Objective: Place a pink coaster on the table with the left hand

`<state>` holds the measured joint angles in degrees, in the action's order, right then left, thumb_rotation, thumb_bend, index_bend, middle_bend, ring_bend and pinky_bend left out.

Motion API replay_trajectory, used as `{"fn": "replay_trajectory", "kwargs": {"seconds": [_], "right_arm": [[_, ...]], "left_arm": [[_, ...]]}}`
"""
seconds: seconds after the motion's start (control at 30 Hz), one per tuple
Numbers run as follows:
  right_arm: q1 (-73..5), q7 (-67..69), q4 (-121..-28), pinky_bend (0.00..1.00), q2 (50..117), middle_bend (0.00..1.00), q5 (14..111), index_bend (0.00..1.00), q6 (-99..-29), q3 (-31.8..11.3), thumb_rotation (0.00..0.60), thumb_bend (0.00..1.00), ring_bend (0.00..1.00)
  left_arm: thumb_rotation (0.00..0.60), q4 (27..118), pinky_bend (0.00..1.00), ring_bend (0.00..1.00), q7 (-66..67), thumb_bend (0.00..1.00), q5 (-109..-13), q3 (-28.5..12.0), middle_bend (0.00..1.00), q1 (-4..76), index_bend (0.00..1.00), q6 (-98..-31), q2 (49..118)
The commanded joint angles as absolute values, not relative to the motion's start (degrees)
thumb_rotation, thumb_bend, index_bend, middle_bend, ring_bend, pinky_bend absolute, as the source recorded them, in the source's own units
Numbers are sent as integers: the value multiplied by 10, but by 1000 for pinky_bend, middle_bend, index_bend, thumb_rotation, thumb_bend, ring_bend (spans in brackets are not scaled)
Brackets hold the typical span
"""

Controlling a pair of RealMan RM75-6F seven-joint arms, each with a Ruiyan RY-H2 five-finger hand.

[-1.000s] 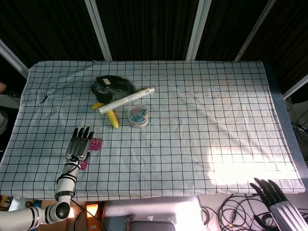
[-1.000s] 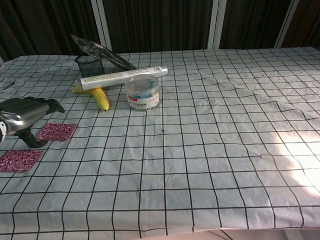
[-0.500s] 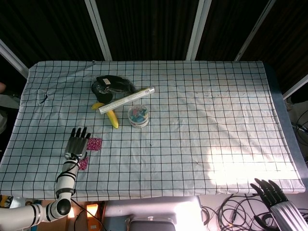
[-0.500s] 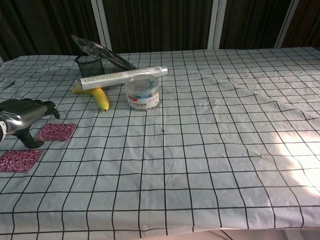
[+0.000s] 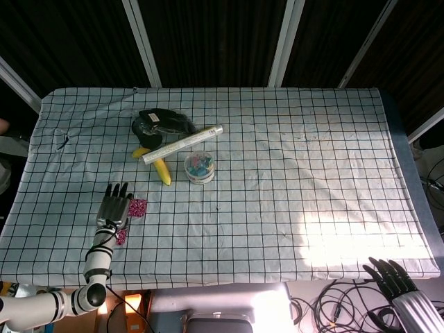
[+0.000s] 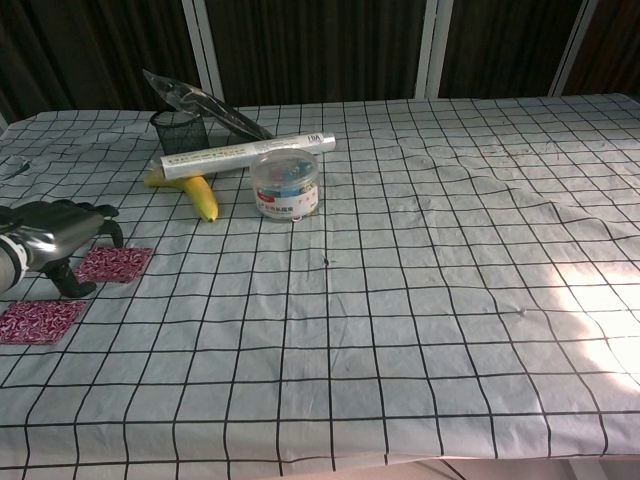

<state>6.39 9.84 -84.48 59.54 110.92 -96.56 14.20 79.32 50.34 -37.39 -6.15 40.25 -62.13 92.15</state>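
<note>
Pink coaster [image 6: 113, 264] — second coaster [image 6: 38, 321] near

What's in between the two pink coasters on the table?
The left robot hand comes down between the far pink coaster and the near pink coaster, one finger reaching the cloth between them. The chest view shows this best.

A small dark mark sat near the end of the silver roll [image 6: 247, 154], too small to read; the clear tub also carried print.

Robot hand [image 6: 62, 230] beside pink coaster [image 6: 113, 264]
</note>
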Motion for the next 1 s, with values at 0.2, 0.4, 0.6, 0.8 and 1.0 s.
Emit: {"fn": "replay_trajectory", "kwargs": {"seconds": [0.2,0.4,0.6,0.8,1.0], "right_arm": [[65,99,-844,0,596,0,1110,0,-967,142,600,199,0],[64,96,-845,0,597,0,1110,0,-964,142,600,199,0],[64,96,-845,0,597,0,1110,0,-964,141,600,198,0],[64,92,-847,0,597,0,1113,0,-963,142,600,199,0],[64,95,-845,0,596,0,1116,0,-967,143,600,199,0]], "left_arm": [[600,784,0,0,487,337,-383,-62,0,401,354,-619,923],[600,782,0,0,479,335,-391,-61,0,399,416,-621,924],[600,797,0,0,468,335,-409,-62,0,395,435,-634,916],[600,854,0,0,482,335,-426,-59,3,389,447,-668,896],[600,944,0,0,493,335,-452,-49,11,382,463,-697,875]]}}
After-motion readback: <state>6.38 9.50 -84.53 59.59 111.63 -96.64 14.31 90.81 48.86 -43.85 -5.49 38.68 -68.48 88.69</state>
